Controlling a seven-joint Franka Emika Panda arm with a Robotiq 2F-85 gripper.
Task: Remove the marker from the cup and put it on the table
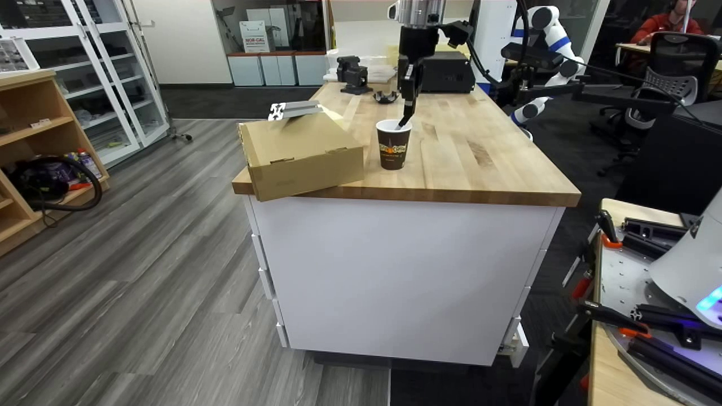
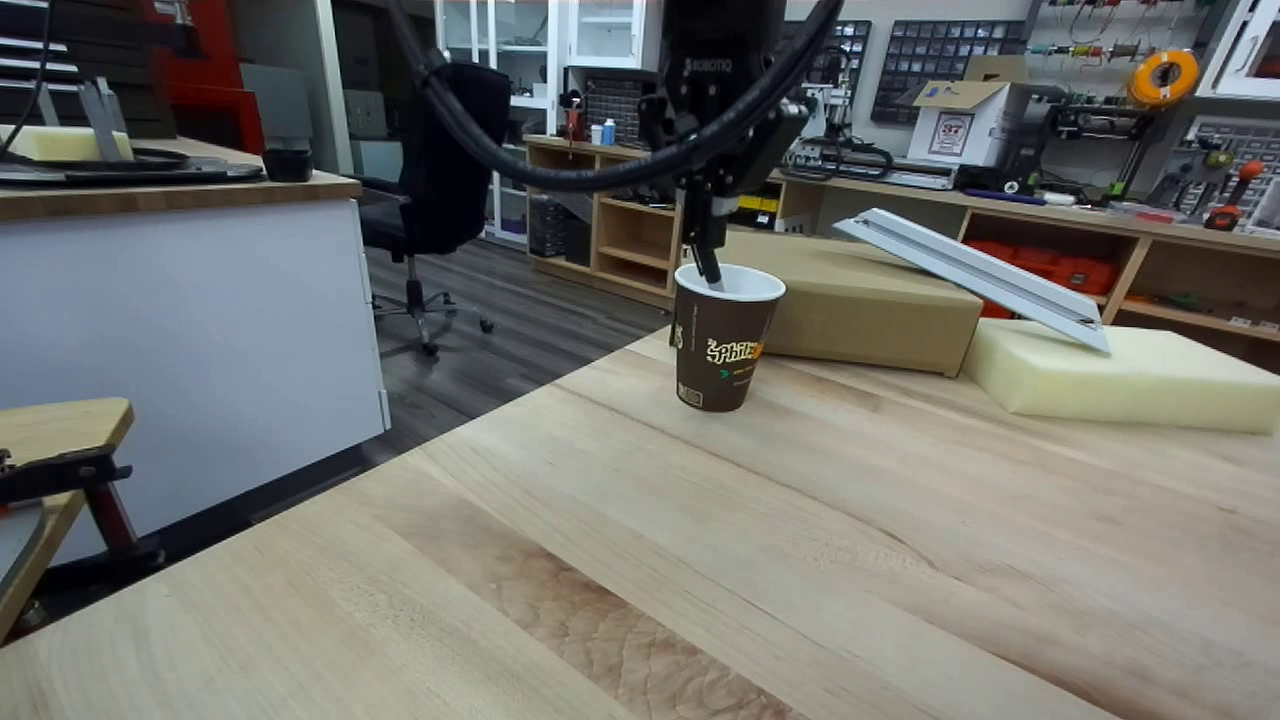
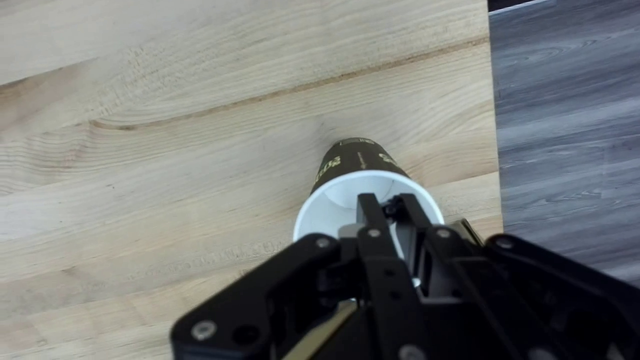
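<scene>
The cup [image 1: 393,149] is dark brown with a white rim and stands upright on the table [image 1: 485,175], near its end; it also shows in an exterior view [image 2: 722,350] and in the wrist view [image 3: 357,155]. My gripper [image 1: 410,101] points down over the cup's mouth, and its fingers also show in an exterior view [image 2: 706,230]. In the wrist view the fingertips [image 3: 389,202] are close together with the dark marker [image 3: 392,209] between them. The marker [image 2: 708,264] reaches down past the rim, slightly tilted; its lower end is hidden in the cup.
A tan cardboard box [image 1: 307,163] lies close beside the cup, with a metal profile [image 2: 980,275] leaning on it and on a yellow foam block [image 2: 1130,375]. A black vise-like thing [image 1: 353,76] and a black box [image 1: 448,73] stand farther along the table.
</scene>
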